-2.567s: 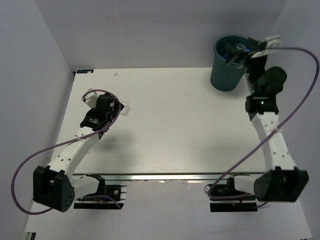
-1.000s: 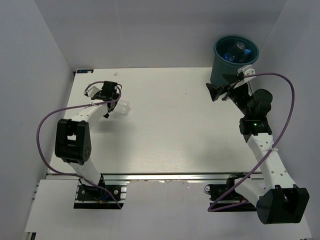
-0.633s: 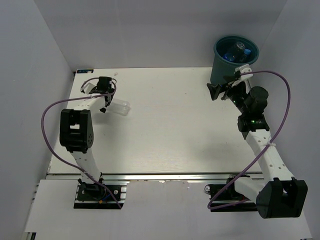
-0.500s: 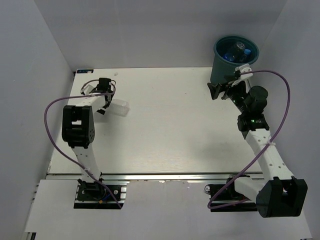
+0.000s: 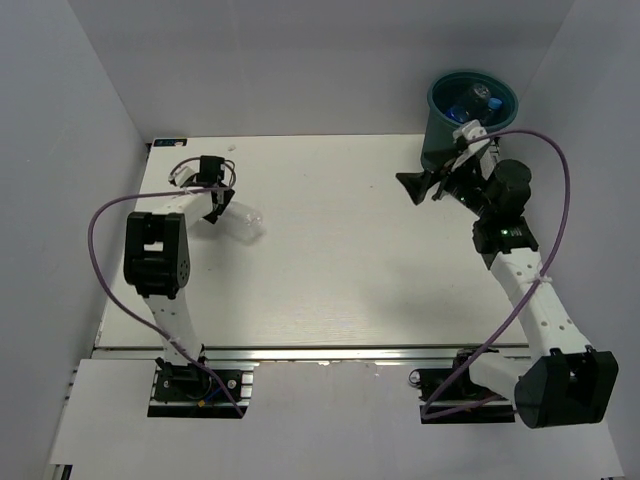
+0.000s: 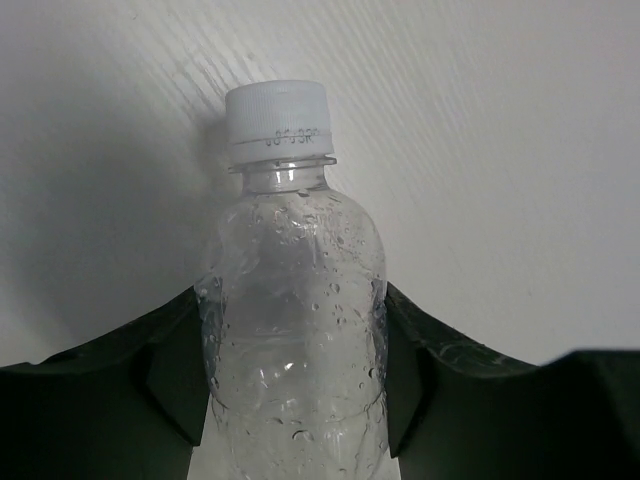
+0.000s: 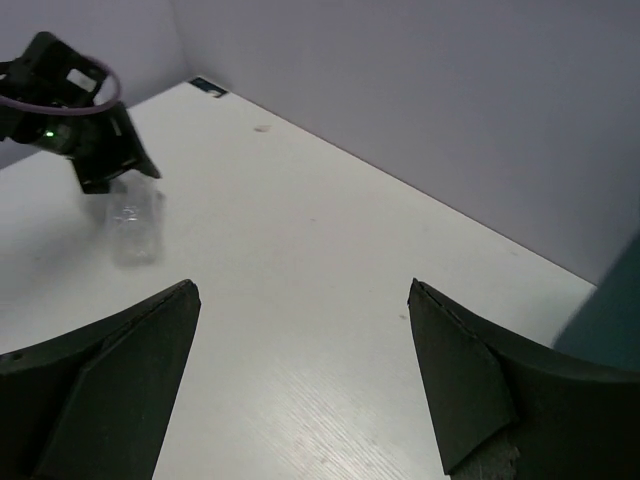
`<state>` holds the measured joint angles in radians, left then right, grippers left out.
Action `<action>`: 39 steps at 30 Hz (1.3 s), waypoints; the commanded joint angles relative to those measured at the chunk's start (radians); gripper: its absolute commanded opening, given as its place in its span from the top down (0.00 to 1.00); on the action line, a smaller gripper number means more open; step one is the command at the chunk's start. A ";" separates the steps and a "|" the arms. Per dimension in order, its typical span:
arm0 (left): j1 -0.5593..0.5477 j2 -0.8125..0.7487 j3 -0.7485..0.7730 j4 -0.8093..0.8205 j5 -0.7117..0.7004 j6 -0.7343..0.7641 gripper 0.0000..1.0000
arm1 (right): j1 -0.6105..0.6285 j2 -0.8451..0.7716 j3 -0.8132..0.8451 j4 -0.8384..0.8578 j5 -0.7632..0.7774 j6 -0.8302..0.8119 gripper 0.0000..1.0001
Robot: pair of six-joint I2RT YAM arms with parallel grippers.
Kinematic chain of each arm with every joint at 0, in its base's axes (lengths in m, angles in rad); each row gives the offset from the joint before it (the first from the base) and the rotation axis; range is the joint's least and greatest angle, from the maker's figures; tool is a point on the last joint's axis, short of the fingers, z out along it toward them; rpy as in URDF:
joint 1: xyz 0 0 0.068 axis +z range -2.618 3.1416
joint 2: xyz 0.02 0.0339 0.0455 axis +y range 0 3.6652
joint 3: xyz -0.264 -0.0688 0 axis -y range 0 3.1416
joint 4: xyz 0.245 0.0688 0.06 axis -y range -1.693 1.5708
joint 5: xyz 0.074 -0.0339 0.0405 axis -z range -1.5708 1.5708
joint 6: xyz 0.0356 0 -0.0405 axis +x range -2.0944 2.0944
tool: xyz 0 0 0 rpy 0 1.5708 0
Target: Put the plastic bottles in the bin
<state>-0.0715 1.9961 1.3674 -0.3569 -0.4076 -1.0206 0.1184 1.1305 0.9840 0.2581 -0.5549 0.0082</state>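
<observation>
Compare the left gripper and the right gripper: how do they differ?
The left gripper has its fingers against both sides of the clear bottle lying on the table; the right gripper is wide open and empty. The left one sits at the table's far left, the right one near the bin. Both have dark fingers.

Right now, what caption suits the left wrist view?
Left fingers grip a clear bottle with a white cap, lying on the table.

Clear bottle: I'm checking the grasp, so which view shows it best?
Left wrist: the clear bottle fills the frame between the fingers of the left gripper. Top external shows it small; right wrist, distant and faint.
</observation>
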 commanded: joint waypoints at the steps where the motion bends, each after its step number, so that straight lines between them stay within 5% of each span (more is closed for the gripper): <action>1: -0.074 -0.238 -0.091 0.084 0.043 0.042 0.74 | 0.154 -0.046 -0.036 0.033 -0.084 0.016 0.11; 7: -0.345 -0.580 -0.255 0.113 -0.084 0.037 0.74 | 0.435 -0.008 -0.077 0.015 -0.094 0.050 0.11; 12: -0.470 -0.785 -0.415 0.294 -0.096 0.034 0.72 | 0.561 0.006 -0.076 0.048 0.091 0.160 0.11; 14: -0.508 -0.807 -0.445 0.337 -0.071 0.047 0.72 | 0.572 0.003 -0.084 0.085 0.133 0.278 0.11; 23: -0.619 -0.815 -0.450 0.443 -0.056 0.102 0.72 | 0.638 0.149 -0.024 0.049 0.292 0.346 0.11; 29: -0.633 -0.807 -0.470 0.503 -0.020 0.136 0.69 | 0.653 0.305 0.050 0.053 0.176 0.369 0.11; 32: -0.634 -0.807 -0.485 0.536 0.001 0.154 0.62 | 0.658 0.342 0.065 0.085 0.150 0.384 0.39; 33: -0.634 -0.812 -0.485 0.538 0.001 0.160 0.54 | 0.658 0.342 0.056 0.108 0.177 0.389 0.71; 35: -0.634 -0.818 -0.487 0.527 -0.017 0.174 0.44 | 0.655 0.338 0.044 0.125 0.213 0.385 0.78; 37: -0.633 -0.830 -0.482 0.512 -0.054 0.194 0.05 | 0.642 0.328 0.044 0.101 0.291 0.377 0.79; 39: -0.633 -0.842 -0.455 0.461 -0.121 0.217 0.02 | 0.598 0.325 0.054 0.052 0.338 0.372 0.80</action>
<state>-0.6949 1.2003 0.8730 0.1074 -0.4751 -0.8291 0.7681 1.4731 1.0077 0.3130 -0.3233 0.3954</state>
